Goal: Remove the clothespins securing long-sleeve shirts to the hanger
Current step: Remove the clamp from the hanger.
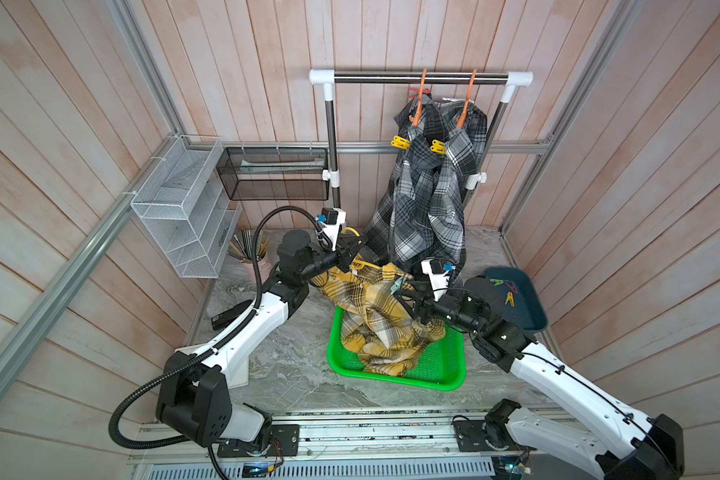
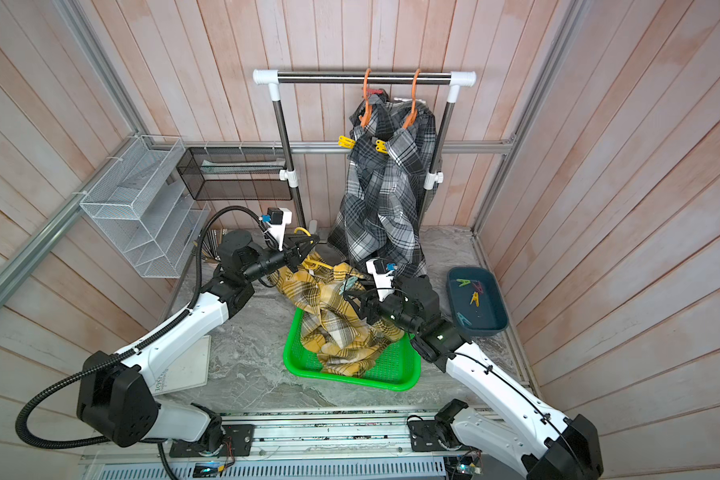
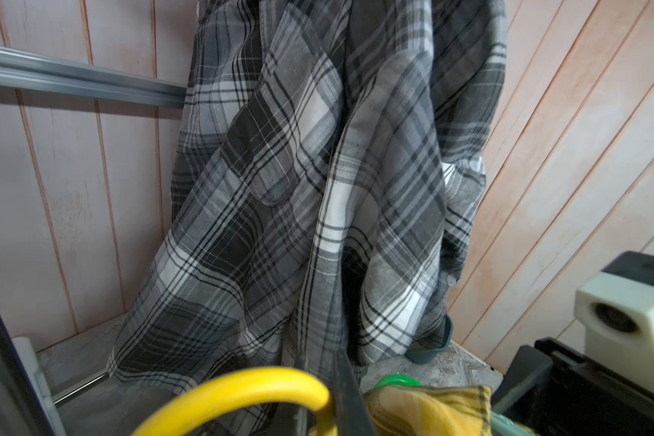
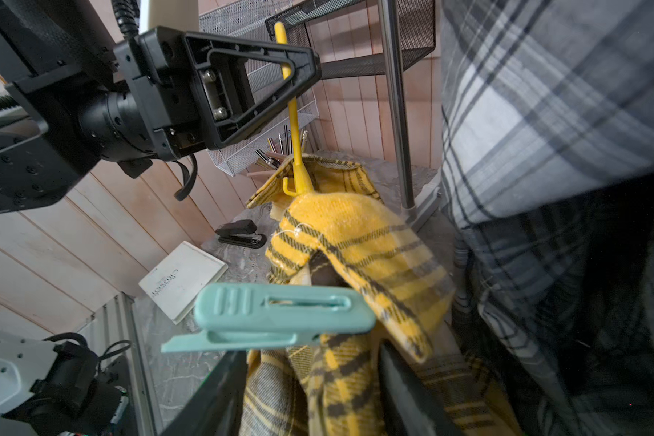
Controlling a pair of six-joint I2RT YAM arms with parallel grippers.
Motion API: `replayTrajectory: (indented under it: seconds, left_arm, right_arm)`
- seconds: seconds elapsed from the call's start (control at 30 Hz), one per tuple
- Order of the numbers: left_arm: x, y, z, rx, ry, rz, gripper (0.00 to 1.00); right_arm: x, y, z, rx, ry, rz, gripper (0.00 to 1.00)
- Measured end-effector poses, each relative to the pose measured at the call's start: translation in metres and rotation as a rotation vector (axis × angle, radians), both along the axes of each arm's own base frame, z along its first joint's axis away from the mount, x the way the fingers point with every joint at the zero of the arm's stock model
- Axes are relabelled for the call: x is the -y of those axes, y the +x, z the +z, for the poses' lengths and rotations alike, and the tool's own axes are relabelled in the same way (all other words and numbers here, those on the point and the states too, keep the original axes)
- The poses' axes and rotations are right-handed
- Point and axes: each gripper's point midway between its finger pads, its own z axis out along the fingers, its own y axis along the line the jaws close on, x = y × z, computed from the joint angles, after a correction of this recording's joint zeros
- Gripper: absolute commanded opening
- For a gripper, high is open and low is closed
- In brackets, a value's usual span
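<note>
The yellow plaid shirt [image 1: 375, 320] hangs from a yellow hanger [image 1: 360, 264] and trails into the green basket [image 1: 391, 377]. My left gripper [image 1: 352, 246] [image 3: 320, 381] is shut on the hanger's hook [image 3: 242, 389]. A pale teal clothespin [image 4: 280, 317] [image 1: 398, 284] is clipped on the shirt's shoulder. My right gripper [image 4: 312, 396] [image 1: 404, 300] stands open just below it, jaws either side of the cloth, holding nothing. Two grey plaid shirts [image 1: 429, 199] hang on orange hangers [image 1: 420, 99] from the rack rail [image 1: 420, 77], each with a yellow clothespin [image 1: 400, 142] [image 1: 437, 146].
A dark blue tray [image 1: 531, 320] at the right holds several loose clothespins. A white wire shelf [image 1: 184, 208] hangs at the left wall and a black mesh basket [image 1: 275, 174] at the back wall. A pen cup [image 1: 254, 253], a stapler [image 1: 229, 316] and a white booklet [image 4: 182, 279] lie at the left.
</note>
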Motion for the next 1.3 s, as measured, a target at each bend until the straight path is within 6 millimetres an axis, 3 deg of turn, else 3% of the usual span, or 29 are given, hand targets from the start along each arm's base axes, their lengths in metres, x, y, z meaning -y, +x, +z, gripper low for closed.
replayTrajectory:
  seconds: [0.23,0.5,0.63,0.83,1.1,1.3]
  left_arm:
    - [-0.003,0.004,-0.015,-0.039,0.044,0.029,0.0]
    - [-0.006,0.006,-0.012,-0.061,0.06,0.051,0.0]
    - [-0.007,0.007,-0.013,-0.07,0.065,0.061,0.0]
    - [-0.008,0.007,-0.019,-0.088,0.082,0.064,0.0]
    - [-0.008,0.007,-0.016,-0.093,0.092,0.064,0.0]
    - [-0.008,0.006,-0.019,-0.102,0.097,0.063,0.0]
  right_arm:
    - [0.009,-0.005,0.005,0.068,-0.123,-0.05,0.63]
    - [-0.015,-0.023,-0.009,0.161,-0.325,-0.045,0.65]
    - [-0.014,-0.014,-0.021,0.174,-0.399,-0.094,0.66]
    - [-0.003,-0.007,-0.013,0.224,-0.432,-0.154,0.66]
    - [-0.002,-0.013,0.005,0.273,-0.445,-0.149,0.66]
    - [-0.004,-0.015,0.004,0.311,-0.486,-0.143,0.66]
